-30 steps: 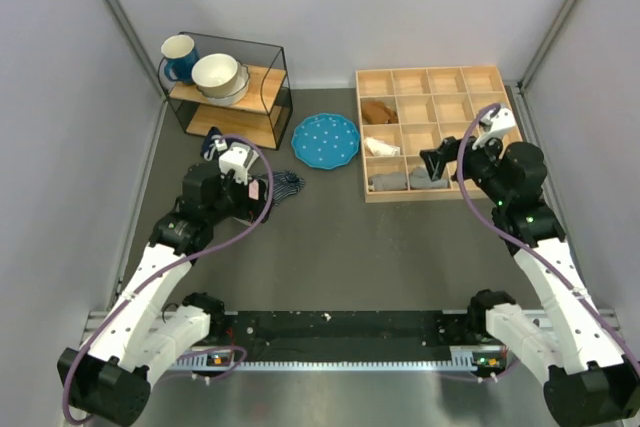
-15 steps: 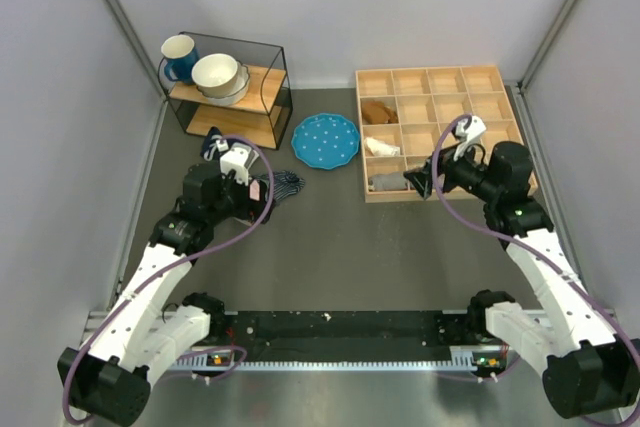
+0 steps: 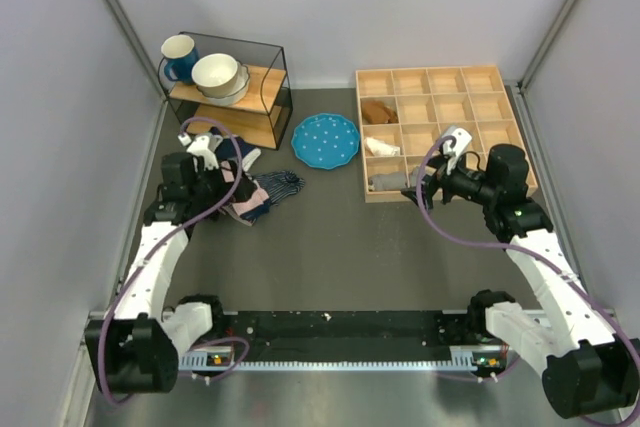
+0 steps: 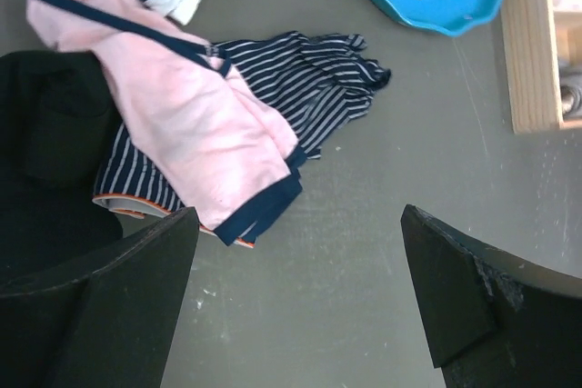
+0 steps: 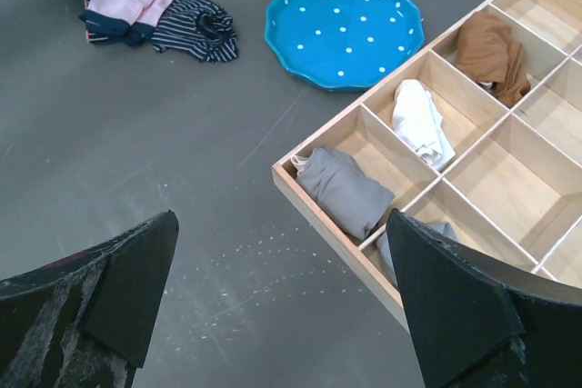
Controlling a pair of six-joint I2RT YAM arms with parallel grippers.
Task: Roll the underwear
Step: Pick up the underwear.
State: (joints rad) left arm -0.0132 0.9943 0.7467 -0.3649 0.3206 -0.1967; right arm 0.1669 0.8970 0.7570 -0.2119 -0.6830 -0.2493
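Though crumpled, pink navy-trimmed underwear point(image 4: 195, 134).

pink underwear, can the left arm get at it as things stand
Probably yes. The left tool hangs open just above the pink underwear, which lies on top of the striped garment with nothing over its middle. Grabbing only the pink layer may be tricky.
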